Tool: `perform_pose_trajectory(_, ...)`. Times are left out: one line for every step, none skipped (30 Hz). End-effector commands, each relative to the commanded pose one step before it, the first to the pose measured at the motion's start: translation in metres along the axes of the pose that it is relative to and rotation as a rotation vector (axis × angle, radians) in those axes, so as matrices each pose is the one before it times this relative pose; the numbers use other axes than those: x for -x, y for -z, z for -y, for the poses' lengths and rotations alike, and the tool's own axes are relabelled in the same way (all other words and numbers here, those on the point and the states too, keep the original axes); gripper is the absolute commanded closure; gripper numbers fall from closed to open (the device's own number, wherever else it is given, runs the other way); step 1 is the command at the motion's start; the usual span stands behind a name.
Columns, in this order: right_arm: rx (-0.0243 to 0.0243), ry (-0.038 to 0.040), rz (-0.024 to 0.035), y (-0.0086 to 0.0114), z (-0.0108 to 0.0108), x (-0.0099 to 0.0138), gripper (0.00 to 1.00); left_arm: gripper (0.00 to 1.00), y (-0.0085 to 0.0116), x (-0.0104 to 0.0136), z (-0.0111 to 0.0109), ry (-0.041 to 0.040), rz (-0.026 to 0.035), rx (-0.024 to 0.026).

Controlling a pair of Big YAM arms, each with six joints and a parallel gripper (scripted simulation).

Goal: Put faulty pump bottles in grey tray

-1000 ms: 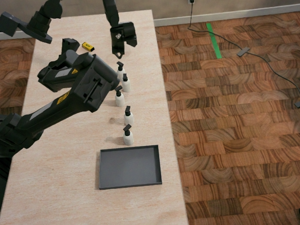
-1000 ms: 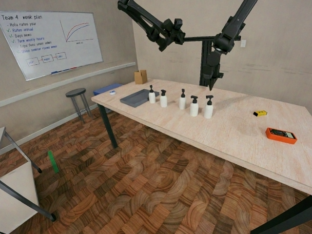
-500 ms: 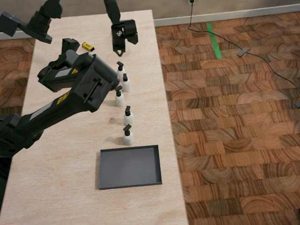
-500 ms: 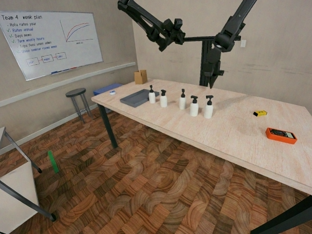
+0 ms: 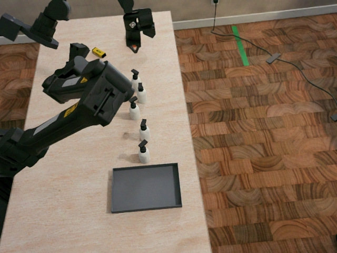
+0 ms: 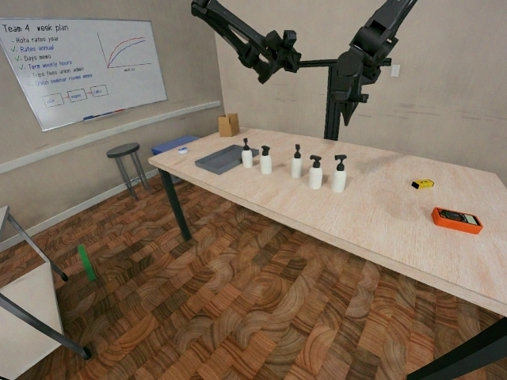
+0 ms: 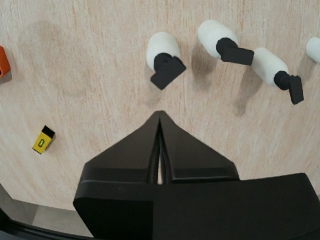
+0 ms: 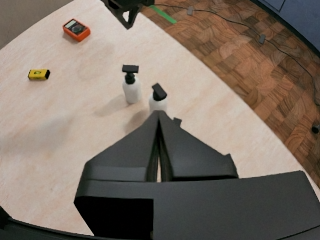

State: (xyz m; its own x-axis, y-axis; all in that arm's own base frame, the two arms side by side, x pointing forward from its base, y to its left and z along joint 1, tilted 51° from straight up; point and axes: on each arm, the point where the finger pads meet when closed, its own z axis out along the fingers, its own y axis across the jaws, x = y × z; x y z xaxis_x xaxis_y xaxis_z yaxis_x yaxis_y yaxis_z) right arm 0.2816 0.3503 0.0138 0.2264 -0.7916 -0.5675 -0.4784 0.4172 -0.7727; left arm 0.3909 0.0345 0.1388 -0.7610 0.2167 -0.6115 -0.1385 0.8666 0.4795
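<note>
All 5 bottles upright outside the tray, both grippers shut

You have 5 white bottles with black pump heads standing on the table [image 5: 68, 190] [image 6: 389, 212], outside the grey tray [image 5: 145, 187] [image 6: 219, 161]. Bottle 1 [image 5: 144, 155] [image 6: 247, 158] is just beside the tray. Counting away from it, you get bottle 2 [image 5: 145, 134] [image 6: 266, 164], bottle 3 [image 5: 134, 112] [image 6: 296, 167], bottle 4 [image 5: 141, 95] [image 6: 315, 177] [image 7: 217, 36] [image 8: 158, 103] and bottle 5 [image 5: 135, 83] [image 6: 339, 180] [image 7: 162, 47] [image 8: 132, 91].

Your left gripper [image 5: 135, 50] [image 6: 346, 123] [image 7: 159, 119] is above the table, fingertips together, nothing between them. Your right gripper [image 6: 263, 79] [image 8: 158, 118] is raised, also closed on nothing; its fingers cover the lower part of bottle 4 in its own wrist view. From above, its arm's dark links make its fingers hard to pick out.

In the exterior view, bottle 2's head perhaps sits a little low, but at this size you can't be sure. You can't tell from these views which pumps are faulty.

The left wrist view cuts off 1 bottle at its right edge. The orange meter [image 6: 456, 220] [image 7: 2, 62] [image 8: 76, 30] is cut off at that view's left edge; the yellow box [image 5: 98, 52] [image 6: 423, 183] [image 7: 43, 140] [image 8: 39, 74] shows whole.

We see the left gripper [image 5: 135, 50] [image 6: 346, 121] [image 7: 159, 119] [image 8: 129, 28] higher above the table [image 5: 73, 174] [image 6: 393, 172] [image 7: 110, 95] [image 8: 55, 165] than a second ago; from the top view, we also find its tip farther from the end bottle [image 5: 135, 82] [image 6: 339, 180] [image 7: 162, 45] [image 8: 132, 92].
</note>
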Motion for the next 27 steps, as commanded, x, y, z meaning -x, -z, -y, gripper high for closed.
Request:
perform_pose_trajectory(-0.00087, -0.00083, 0.00038, -0.00117, 0.00072, 0.00057, 1.00, 1.00, 0.00175, 0.00011, 0.00324, -0.00266, -0.00466, -0.00410)
perform_pose_trajectory(0.00000, 0.00000, 0.00000, 0.00000, 0.00000, 0.00000, 1.00, 1.00, 0.00000, 0.00004, 0.00000, 0.00011, 0.00017, 0.00002)
perform_pose_trajectory(0.00000, 0.00000, 0.00000, 0.00000, 0.00000, 0.00000, 1.00, 1.00, 0.00000, 0.00032, -0.00004, 0.00081, 0.00125, 0.00014)
perform_pose_trajectory(0.00000, 0.00000, 0.00000, 0.00000, 0.00000, 0.00000, 1.00, 1.00, 0.00000, 0.00020, -0.00002, 0.00049, 0.00076, 0.00008)
perform_pose_trajectory(-0.00116, 0.00986, -0.02401, -0.00500, 0.00143, -0.00776, 0.89, 1.00, 0.00186, 0.00028, 0.00309, -0.01021, 0.00092, -0.00618)
perform_pose_trajectory(-0.00116, 0.00274, -0.00050, -0.00177, 0.00012, 0.00101, 0.77, 1.00, 0.00278, 0.00592, 0.00061, -0.00303, 0.00894, -0.00351)
perform_pose_trajectory(0.00198, 0.00706, -0.00634, -0.00136, -0.00066, -0.00141, 0.66, 1.00, 0.00772, 0.00474, 0.00130, -0.00749, 0.01649, -0.00835)
perform_pose_trajectory(0.00176, 0.00393, -0.00633, -0.00139, -0.00060, -0.00139, 0.55, 1.00, 0.00411, 0.00169, 0.00412, -0.02520, 0.00414, -0.01008)
perform_pose_trajectory(0.00119, 0.00539, -0.01019, -0.00215, -0.00048, -0.00205, 0.49, 1.00, 0.00648, 0.00276, 0.00636, -0.02399, 0.00708, -0.01564)
perform_pose_trajectory(-0.00018, 0.00429, -0.00959, -0.00222, 0.00023, -0.00151, 0.49, 1.00, 0.00694, 0.00301, 0.00682, -0.02407, 0.00807, -0.01721)
perform_pose_trajectory(0.00059, 0.00522, -0.01126, -0.00287, 0.00025, -0.00169, 0.49, 1.00, 0.00906, 0.00385, 0.00850, -0.03083, 0.01068, -0.02073)
perform_pose_trajectory(-0.00026, 0.00408, -0.01009, -0.00291, 0.00093, -0.00103, 0.49, 1.00, 0.00938, 0.00398, 0.00863, -0.03134, 0.01150, -0.02111)
perform_pose_trajectory(-0.00010, 0.00464, -0.01202, -0.00338, 0.00089, -0.00141, 0.49, 1.00, 0.01078, 0.00460, 0.00968, -0.03468, 0.01402, -0.02380)
perform_pose_trajectory(0.00000, 0.00000, 0.00000, 0.00000, 0.00000, 0.00000, 0.49, 1.00, 0.00000, 0.00000, 0.00000, 0.00000, 0.00000, 0.00000)
perform_pose_trajectory(0.00000, 0.00000, 0.00000, 0.00000, 0.00000, 0.00000, 0.49, 1.00, 0.00000, 0.00000, 0.00000, 0.00000, 0.00000, 0.00000)
perform_pose_trajectory(-0.00135, 0.00471, -0.01407, -0.00423, 0.00203, -0.00105, 0.49, 1.00, 0.01299, 0.00533, 0.01137, -0.03875, 0.01710, -0.02817)
perform_pose_trajectory(0.00547, 0.01267, -0.02478, -0.00575, -0.00168, -0.00515, 0.49, 1.00, 0.01488, 0.00596, 0.01267, -0.04907, 0.02053, -0.03156)
perform_pose_trajectory(0.00173, 0.00856, -0.02185, -0.00568, 0.00056, -0.00335, 0.49, 1.00, 0.01468, 0.00596, 0.01216, -0.04364, 0.02163, -0.03052)
perform_pose_trajectory(0.00132, 0.00934, -0.02570, -0.00682, 0.00141, -0.00353, 0.49, 1.00, 0.01712, 0.00656, 0.01378, -0.05074, 0.02555, -0.03499)
perform_pose_trajectory(0.00175, 0.00946, -0.02541, -0.00667, 0.00148, -0.00345, 0.49, 1.00, 0.01419, 0.00434, 0.00912, -0.04070, 0.01744, -0.02619)
perform_pose_trajectory(0.00254, 0.01003, -0.02493, -0.00642, 0.00142, -0.00339, 0.49, 1.00, 0.01283, 0.00361, 0.00837, -0.02831, 0.01574, -0.02391)
perform_pose_trajectory(0.00282, 0.01015, -0.02546, -0.00651, 0.00160, -0.00343, 0.49, 1.00, 0.01313, 0.00367, 0.00943, -0.04207, 0.01775, -0.02556)
perform_pose_trajectory(0.00350, 0.01116, -0.02768, -0.00700, 0.00185, -0.00371, 0.49, 1.00, 0.01328, 0.00359, 0.00967, -0.04348, 0.01881, -0.02596)
perform_pose_trajectory(0.00410, 0.01190, -0.02973, -0.00745, 0.00217, -0.00395, 0.49, 1.00, 0.01329, 0.00338, 0.00953, -0.04397, 0.01929, -0.02575)
perform_pose_trajectory(0.00480, 0.01266, -0.03180, -0.00788, 0.00253, -0.00421, 0.49, 1.00, 0.01319, 0.00312, 0.00927, -0.04397, 0.01958, -0.02529)
perform_pose_trajectory(0.00559, 0.01342, -0.03395, -0.00831, 0.00294, -0.00448, 0.49, 1.00, 0.01303, 0.00283, 0.00896, -0.04378, 0.01977, -0.02472)
perform_pose_trajectory(0.00606, 0.01350, -0.03562, -0.00864, 0.00345, -0.00468, 0.49, 1.00, 0.01289, 0.00246, 0.00862, -0.04399, 0.01965, -0.02416)
